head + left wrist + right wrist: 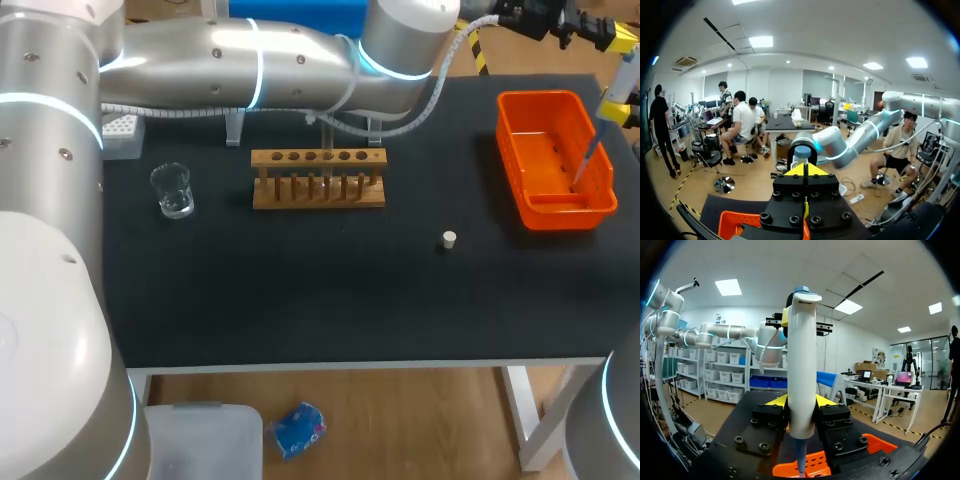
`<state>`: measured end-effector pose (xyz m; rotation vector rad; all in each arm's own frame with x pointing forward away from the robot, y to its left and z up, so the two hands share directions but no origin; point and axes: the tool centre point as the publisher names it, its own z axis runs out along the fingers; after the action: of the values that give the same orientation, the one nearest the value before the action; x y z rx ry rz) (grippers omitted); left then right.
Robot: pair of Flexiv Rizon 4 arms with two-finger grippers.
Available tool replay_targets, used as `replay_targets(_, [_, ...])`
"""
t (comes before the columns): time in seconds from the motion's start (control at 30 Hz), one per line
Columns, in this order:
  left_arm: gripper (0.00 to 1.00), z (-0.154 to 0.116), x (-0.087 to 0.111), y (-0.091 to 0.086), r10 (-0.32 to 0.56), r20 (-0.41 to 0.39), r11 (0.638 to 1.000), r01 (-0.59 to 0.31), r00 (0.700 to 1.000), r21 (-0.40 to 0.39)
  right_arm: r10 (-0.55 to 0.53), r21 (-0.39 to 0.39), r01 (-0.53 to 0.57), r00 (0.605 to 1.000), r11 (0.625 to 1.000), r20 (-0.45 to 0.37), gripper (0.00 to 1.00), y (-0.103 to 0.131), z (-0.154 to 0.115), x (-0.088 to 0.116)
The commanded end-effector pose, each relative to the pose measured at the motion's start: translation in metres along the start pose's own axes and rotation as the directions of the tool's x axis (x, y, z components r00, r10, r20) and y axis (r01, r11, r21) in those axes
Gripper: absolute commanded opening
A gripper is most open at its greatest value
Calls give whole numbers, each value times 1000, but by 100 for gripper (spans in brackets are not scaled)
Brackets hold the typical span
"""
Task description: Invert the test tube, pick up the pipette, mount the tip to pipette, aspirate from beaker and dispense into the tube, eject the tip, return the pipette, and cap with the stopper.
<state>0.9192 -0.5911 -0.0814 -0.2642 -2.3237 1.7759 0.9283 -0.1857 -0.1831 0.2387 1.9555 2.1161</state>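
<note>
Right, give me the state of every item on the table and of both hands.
pipette: upright in the right hand, over the orange bin
right hand: shut on the pipette
left hand: shut, holding nothing, at the pipette's top
beaker: upright on the table
tube rack: upright
stopper: loose on the table, capping nothing

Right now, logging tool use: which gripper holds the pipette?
The right gripper, shut on the pipette over the orange bin; the left gripper hovers near its top.

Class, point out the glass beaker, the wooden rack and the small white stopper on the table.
beaker (173, 192), head view, its glass wall.
rack (318, 157), head view, its top bar with holes.
stopper (449, 239), head view, its top.
</note>
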Motion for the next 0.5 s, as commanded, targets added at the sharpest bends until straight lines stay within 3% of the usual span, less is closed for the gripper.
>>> replay_targets(0.03, [0,4,-2,6,-2,-3,1000,2,1000,-10,-1,0,1,1000,1000,-5,0,7,1,-1])
replay_targets(0.5, [0,7,-2,15,-14,-3,1000,14,1000,-6,-1,0,1,1000,1000,-5,0,7,1,-1])
